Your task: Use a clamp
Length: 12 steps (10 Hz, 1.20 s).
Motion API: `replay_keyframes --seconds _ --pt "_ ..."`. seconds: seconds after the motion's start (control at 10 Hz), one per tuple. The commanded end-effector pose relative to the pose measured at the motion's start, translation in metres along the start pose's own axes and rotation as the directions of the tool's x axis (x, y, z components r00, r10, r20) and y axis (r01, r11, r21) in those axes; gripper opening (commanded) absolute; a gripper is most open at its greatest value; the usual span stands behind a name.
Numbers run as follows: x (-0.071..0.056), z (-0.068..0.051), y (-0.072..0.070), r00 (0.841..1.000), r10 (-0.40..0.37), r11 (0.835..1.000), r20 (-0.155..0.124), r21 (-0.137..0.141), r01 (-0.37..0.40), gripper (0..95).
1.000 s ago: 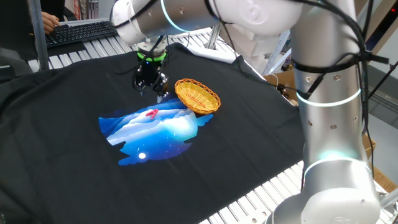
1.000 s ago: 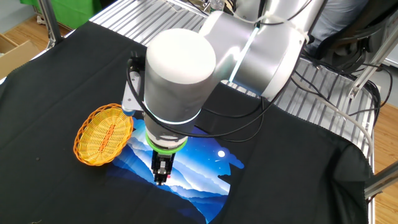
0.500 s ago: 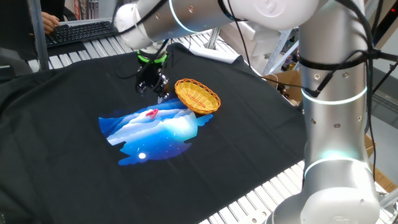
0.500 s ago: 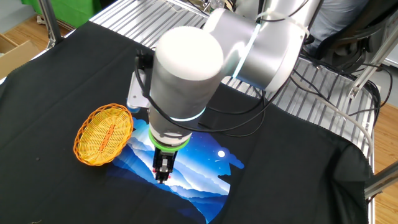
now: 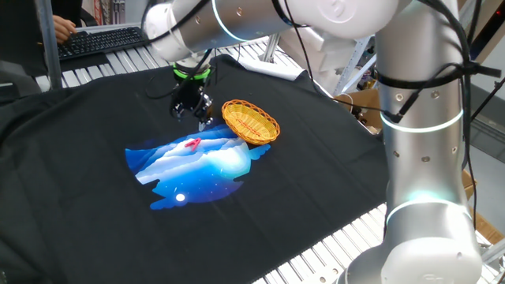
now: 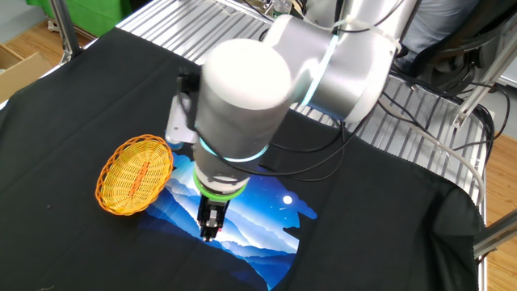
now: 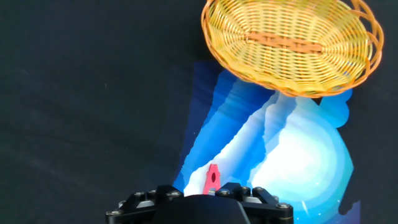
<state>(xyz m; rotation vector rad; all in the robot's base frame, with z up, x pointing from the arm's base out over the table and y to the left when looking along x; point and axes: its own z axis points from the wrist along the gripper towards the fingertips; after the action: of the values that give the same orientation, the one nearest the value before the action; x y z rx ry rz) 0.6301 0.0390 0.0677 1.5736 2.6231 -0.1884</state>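
A black cloth [image 5: 300,181] covers the table [image 5: 331,252], with a blue-and-white mountain print [image 5: 193,170] at its middle. The woven yellow basket [image 5: 250,121] sits at the print's edge, holding nothing. The claw [image 5: 193,106] hangs above the cloth near the basket; I cannot tell whether it is spread or pressed together. The red-pink clamp [image 7: 211,179] lies on the print, its long axis apparently pointing toward the basket.
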Motion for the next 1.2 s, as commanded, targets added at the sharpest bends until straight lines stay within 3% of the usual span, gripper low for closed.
replay_keyframes --seconds 0.1,0.2,0.5,0.6,0.7,0.8,1.2 --pt "-0.0007 -0.0015 -0.0021 0.999 -0.014 1.0 -0.048 0.007 0.014 57.0" --pt "-0.0007 -0.0015 -0.0021 0.999 -0.027 1.0 -0.039 0.013 0.028 57.0" --pt "-0.0007 -0.0015 -0.0021 0.997 -0.046 0.999 -0.058 0.022 0.048 57.0" --pt "-0.0007 -0.0015 -0.0021 0.996 -0.053 0.998 -0.066 0.021 0.054 57.0" --pt "-0.0007 -0.0015 -0.0021 0.996 -0.036 0.999 -0.087 0.001 0.036 57.0" --pt "-0.0007 -0.0015 -0.0021 0.996 -0.033 0.999 -0.088 0.001 0.034 57.0" --pt "0.0036 0.0014 -0.0023 0.999 -0.003 1.0 -0.035 0.014 0.004 57.0"
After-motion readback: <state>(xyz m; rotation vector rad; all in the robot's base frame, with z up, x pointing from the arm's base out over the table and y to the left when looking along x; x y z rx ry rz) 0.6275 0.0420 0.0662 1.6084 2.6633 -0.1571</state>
